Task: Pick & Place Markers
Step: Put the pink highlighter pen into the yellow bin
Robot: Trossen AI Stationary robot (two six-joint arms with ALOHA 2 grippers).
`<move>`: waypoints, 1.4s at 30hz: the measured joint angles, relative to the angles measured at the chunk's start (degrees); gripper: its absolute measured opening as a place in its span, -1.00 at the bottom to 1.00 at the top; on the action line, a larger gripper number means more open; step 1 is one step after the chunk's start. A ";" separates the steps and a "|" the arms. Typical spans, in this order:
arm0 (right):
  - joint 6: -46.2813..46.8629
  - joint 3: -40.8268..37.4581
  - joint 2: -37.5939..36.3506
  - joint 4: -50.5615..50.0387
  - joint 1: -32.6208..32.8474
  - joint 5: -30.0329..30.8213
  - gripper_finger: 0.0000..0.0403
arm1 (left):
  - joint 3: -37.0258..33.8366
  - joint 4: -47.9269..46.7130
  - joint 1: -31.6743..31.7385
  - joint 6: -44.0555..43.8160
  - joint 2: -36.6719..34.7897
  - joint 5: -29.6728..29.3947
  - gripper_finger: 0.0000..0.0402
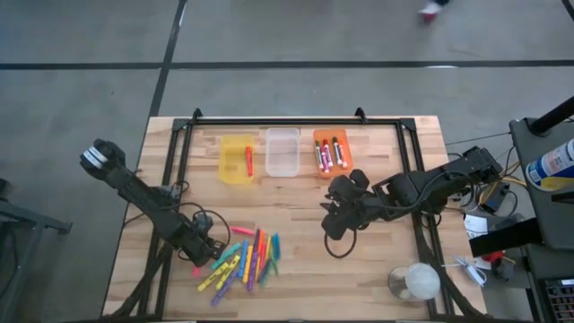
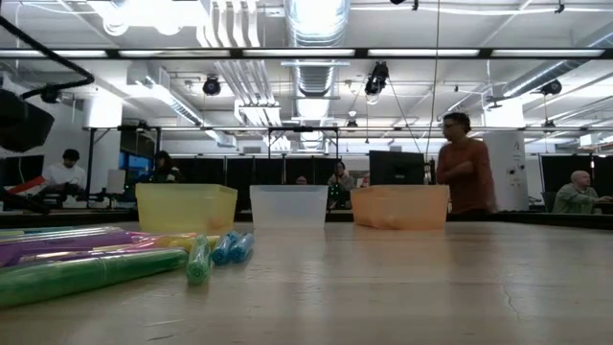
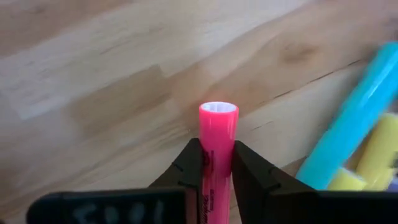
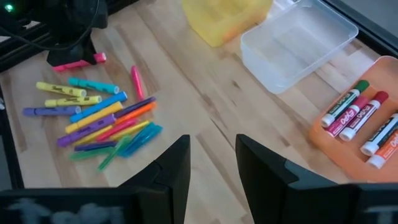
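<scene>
Pink cylindrical marker between jaws

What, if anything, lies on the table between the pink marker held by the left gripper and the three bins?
Another pink marker, at the edge of the pile. The left gripper is shut on the pink marker; between it and the yellow bin only bare table shows. The marker pile lies beside it.

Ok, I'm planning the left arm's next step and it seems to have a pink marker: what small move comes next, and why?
Probably lift it straight up. The left gripper is shut on the pink marker low over the table, beside the marker pile; it must rise before heading to the bins. The right gripper waits open.
</scene>
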 joint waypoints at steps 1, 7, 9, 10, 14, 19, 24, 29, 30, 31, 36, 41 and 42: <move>0.00 0.00 0.00 0.17 0.00 0.00 -0.40 | 0.56 -0.51 0.03 -0.02 -0.52 -0.38 -0.74; 0.00 0.00 0.02 2.09 0.02 -0.05 -0.40 | 4.63 -5.52 1.07 0.23 -4.51 -4.38 -0.74; 0.00 0.00 0.02 2.87 0.02 -0.05 -0.40 | 6.36 -7.83 2.01 0.97 -6.34 -6.81 -0.74; 0.00 0.00 0.02 3.31 0.02 -0.04 -0.40 | 7.19 -9.23 2.68 1.80 -7.29 -7.60 -0.74; 0.00 0.00 0.02 5.33 0.04 -0.06 -0.40 | 10.79 -13.66 6.71 8.23 -11.52 -11.21 -0.73; -0.20 0.00 0.02 9.07 -0.07 0.15 -0.40 | 14.72 -19.77 16.02 18.17 -15.80 -13.37 -0.73; -0.18 0.00 0.02 10.59 -0.11 2.83 -0.40 | 17.68 -21.55 30.41 31.94 -17.55 -12.85 -0.73; -1.70 0.00 0.02 10.51 -0.07 2.93 -0.40 | 19.79 -20.71 47.57 45.28 -16.73 -7.28 -0.73; -2.40 0.00 0.02 10.46 -0.07 2.94 -0.40 | 20.08 -20.34 50.97 47.65 -16.38 -6.49 -0.73; -3.05 0.00 0.02 10.44 -0.07 2.95 -0.40 | 20.38 -19.79 54.38 49.83 -16.00 -5.93 -0.73; -6.26 0.00 0.02 10.31 -0.08 3.00 -0.40 | 20.83 -14.11 68.93 58.11 -13.19 -0.41 -0.73; -9.64 0.00 0.02 10.24 -0.28 3.02 -0.40 | 20.83 -9.98 77.54 62.48 -7.93 1.87 -0.73; -10.20 0.00 0.02 10.24 -0.28 3.02 -0.40 | 20.83 -8.70 78.84 62.92 -6.69 1.88 -0.73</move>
